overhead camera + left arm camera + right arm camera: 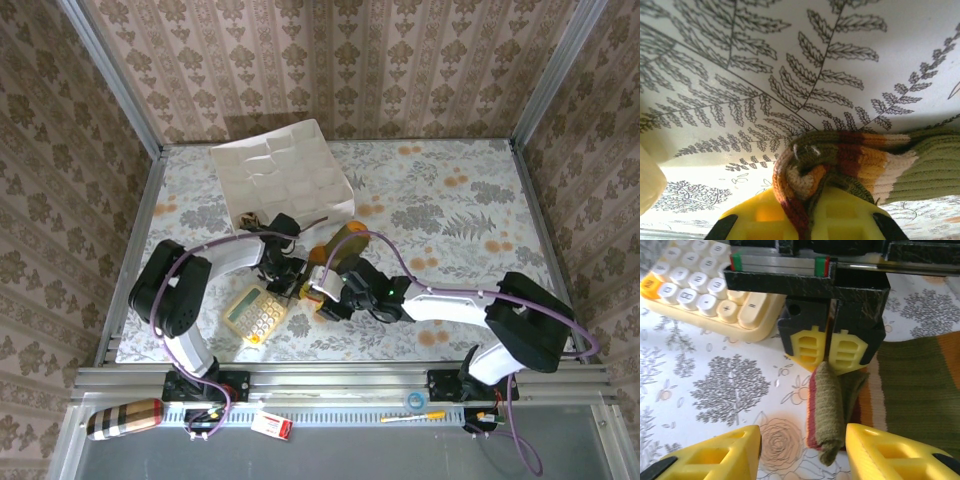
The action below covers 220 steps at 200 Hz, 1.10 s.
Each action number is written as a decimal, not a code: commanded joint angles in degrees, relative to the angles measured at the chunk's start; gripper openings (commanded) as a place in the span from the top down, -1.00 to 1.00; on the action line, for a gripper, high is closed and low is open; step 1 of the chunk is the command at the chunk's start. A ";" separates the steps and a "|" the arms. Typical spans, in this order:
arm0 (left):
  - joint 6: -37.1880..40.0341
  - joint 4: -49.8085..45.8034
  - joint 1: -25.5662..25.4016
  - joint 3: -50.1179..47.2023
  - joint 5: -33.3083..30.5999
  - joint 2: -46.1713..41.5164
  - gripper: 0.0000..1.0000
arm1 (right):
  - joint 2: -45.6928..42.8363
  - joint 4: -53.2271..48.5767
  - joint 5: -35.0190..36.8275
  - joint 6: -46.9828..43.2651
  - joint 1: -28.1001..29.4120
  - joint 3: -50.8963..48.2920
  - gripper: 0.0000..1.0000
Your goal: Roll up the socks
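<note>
My left fingers pinch the striped cuff of the olive sock, lying near the counter's middle beside the calculator, while my right fingers stand apart astride that first fold, so I judge the roll barely begun, nearly all remaining.

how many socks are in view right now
2. The olive sock lies at the table's middle, its striped cuff pinched in the left hand. The brown-and-tan patterned sock lies rolled in the white box, near left. Others may be hidden.
</note>
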 commanded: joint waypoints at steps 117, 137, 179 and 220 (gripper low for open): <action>2.36 -3.10 1.47 -0.50 -2.13 -0.87 0.97 | 13.89 -7.12 -1.43 6.62 -4.14 9.79 1.00; 3.16 0.68 2.16 -1.87 -1.97 -3.30 0.61 | 14.50 -8.32 -3.42 7.82 -6.04 9.58 1.00; 7.73 5.54 3.09 -3.05 -1.98 -8.50 0.07 | 17.05 -11.38 -8.34 9.98 -9.45 11.70 1.00; 11.77 9.06 2.68 -5.57 -1.40 -12.48 0.07 | 19.80 -14.21 -9.96 11.82 -11.20 13.59 1.00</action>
